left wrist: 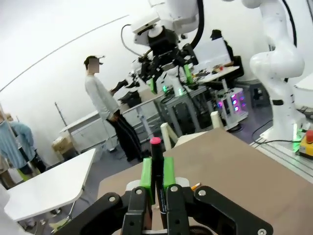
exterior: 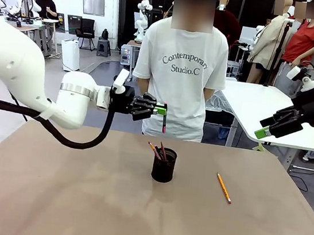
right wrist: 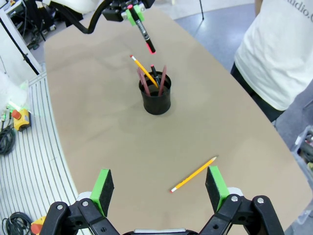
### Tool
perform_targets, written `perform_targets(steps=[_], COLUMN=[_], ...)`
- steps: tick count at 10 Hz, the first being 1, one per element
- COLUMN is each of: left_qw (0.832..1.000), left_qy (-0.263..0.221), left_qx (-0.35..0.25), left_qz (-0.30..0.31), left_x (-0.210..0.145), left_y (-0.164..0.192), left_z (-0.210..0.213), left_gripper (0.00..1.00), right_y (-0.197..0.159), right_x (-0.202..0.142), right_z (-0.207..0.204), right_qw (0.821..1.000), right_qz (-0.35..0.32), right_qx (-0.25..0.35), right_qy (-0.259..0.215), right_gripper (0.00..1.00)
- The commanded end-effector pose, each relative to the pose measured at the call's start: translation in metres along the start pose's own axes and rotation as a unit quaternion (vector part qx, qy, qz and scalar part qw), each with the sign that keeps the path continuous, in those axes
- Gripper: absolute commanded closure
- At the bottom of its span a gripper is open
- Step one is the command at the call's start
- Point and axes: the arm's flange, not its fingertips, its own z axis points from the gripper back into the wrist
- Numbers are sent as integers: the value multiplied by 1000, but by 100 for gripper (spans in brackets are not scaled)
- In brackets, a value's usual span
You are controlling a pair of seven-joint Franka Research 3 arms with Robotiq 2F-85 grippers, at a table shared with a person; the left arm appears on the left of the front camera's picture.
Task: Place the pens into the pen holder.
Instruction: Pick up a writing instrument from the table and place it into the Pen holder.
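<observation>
Left pincer [exterior: 162,111] clamped on black pen [exterior: 163,124], its top sticking out from between pads [left wrist: 145,176], above pen holder [exterior: 163,169], right pincer [right wrist: 159,182] spread apart, pencil [exterior: 223,188] toward right edge.

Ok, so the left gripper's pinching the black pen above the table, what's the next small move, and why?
Probably ease the left gripper down while centring it over the pen holder. It is shut on the black pen, which hangs red end down, well above the holder's rim and roughly over it. Other pens lean inside, so the tip needs a free gap.
</observation>
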Motion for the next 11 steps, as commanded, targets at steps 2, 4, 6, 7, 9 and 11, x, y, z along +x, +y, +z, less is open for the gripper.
perform_targets(steps=[2, 4, 6, 7, 9, 11], left_qw=[1000, 1000, 1000, 999, 998, 996], left_qy=[16, 16, -2, -8, -5, -2], left_qx=[14, 14, -17, -29, -44, -52], left_qz=[-4, -4, 22, 33, 52, 73], left_x=[6, 6, -13, -24, -39, -55], left_y=[2, 2, 5, 10, 13, 13], left_z=[8, 8, 0, -7, -15, -23], left_gripper=[100, 100, 100, 100, 100, 100], right_y=[1, 1, 1, 1, 1, 1], right_x=[1, 1, 1, 1, 1, 1], right_z=[-1, -1, -1, -1, -1, -1], right_qw=[1000, 1000, 1000, 1000, 1000, 1000], right_qz=[0, 0, 0, 0, 0, 0], right_qx=[4, 4, 4, 4, 4, 4], right_qy=[-16, -16, -16, -16, -16, -16], right_gripper=[0, 0, 0, 0, 0, 0])
